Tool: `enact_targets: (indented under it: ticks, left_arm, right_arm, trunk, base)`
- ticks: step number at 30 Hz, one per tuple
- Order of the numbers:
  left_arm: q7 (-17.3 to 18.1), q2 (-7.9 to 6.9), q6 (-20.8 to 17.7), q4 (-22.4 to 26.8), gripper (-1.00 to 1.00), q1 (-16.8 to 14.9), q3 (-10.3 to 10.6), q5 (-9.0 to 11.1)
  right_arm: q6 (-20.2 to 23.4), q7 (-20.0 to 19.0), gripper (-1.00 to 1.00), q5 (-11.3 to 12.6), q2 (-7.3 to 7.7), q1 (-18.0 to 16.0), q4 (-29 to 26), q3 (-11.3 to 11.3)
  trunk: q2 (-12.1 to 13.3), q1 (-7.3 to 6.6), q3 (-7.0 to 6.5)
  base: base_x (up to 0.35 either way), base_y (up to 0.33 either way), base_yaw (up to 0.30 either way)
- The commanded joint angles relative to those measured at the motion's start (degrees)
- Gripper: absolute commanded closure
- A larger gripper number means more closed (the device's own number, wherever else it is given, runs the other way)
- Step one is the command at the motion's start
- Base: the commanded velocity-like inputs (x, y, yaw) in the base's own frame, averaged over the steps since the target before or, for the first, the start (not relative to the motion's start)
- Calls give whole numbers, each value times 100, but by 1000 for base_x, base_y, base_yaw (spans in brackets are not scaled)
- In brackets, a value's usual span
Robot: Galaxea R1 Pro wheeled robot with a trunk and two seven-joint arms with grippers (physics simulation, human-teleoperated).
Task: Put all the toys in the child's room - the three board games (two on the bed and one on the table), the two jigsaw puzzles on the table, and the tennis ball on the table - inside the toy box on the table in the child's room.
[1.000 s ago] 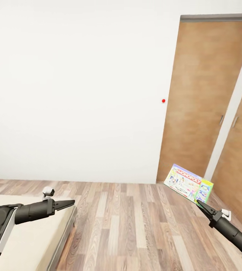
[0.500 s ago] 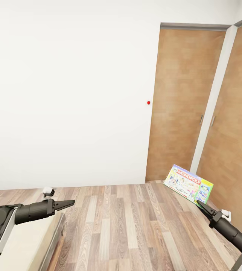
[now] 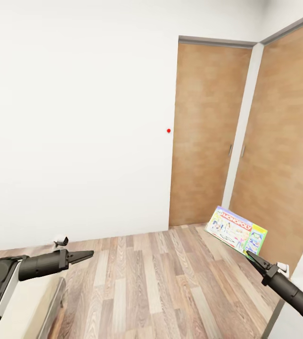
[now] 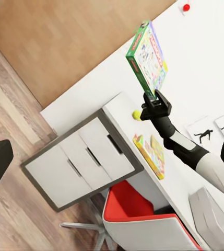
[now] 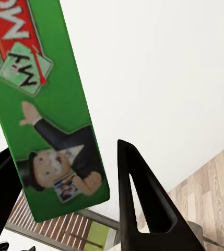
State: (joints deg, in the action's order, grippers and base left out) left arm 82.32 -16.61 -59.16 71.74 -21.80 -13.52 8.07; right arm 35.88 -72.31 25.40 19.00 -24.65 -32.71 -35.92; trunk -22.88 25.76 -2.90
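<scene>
At right, right hand point(image 3: 254, 257) clamps Monopoly box point(image 3: 236, 230) by its lower edge, long axis tilted upward; table point(image 4: 123, 112) with tennis ball point(image 4: 137, 114) lies beyond it; left hand point(image 3: 86, 255) wide open, carrying nothing.

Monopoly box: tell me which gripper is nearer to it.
Right. The right gripper has its fingers closed on the Monopoly box, holding it up. The left gripper hangs empty, far across the wooden floor.

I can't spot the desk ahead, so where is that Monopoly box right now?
In the head view the Monopoly box is at lower right, held up off the wooden floor in the right gripper, in front of the brown doors.
</scene>
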Motion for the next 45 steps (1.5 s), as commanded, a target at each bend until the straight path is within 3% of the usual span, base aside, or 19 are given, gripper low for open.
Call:
enact_targets:
  ticks: [1,32,45]
  left_arm:
    - [15,-2,-60,2,-100,0,-1,6]
    - [27,-15,-60,-2,-100,0,-10,3]
    - [30,-35,-60,-2,-100,-2,-10,11]
  right_arm:
    - [52,-6,100,22,-1,-5,1,-12]
    - [86,132,100,35,20,-5,89,-69]
    - [95,130,100,33,25,-5,89,-255]
  trunk:
    - [-4,2,-4]
    - [-4,2,-77]
    - [-4,2,-77]
  base:
    - [0,0,-231]
    - [0,0,-247]
    - [0,0,-279]
